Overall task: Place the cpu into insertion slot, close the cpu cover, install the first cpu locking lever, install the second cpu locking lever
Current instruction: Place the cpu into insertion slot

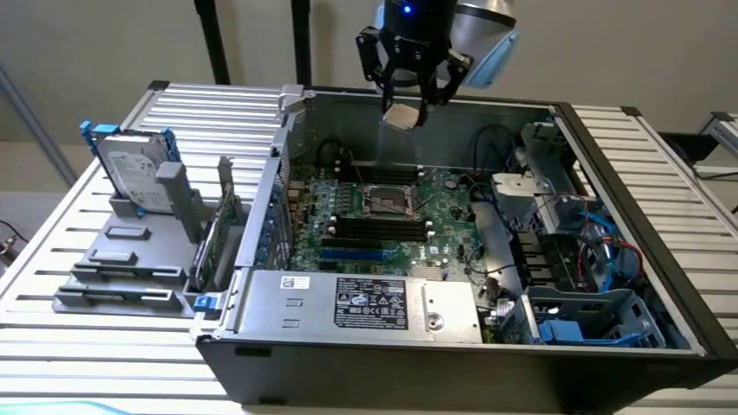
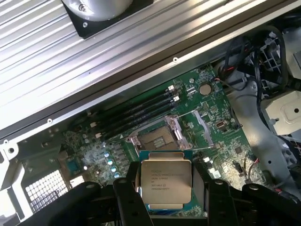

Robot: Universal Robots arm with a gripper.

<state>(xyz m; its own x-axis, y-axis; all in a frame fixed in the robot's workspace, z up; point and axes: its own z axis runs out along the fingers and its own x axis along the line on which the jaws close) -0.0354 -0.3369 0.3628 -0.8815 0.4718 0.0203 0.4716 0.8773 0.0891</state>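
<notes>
A plain beige wall stands beyond my ribbed silver tabletop, two black poles before it (side by side), all softly, evenly lit.

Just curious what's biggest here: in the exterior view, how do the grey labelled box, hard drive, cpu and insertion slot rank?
1. grey labelled box
2. hard drive
3. insertion slot and cpu: look alike; cpu hangs higher, so unranked.

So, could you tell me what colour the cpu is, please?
The cpu is pale beige-silver; clearest in wrist view.
</notes>
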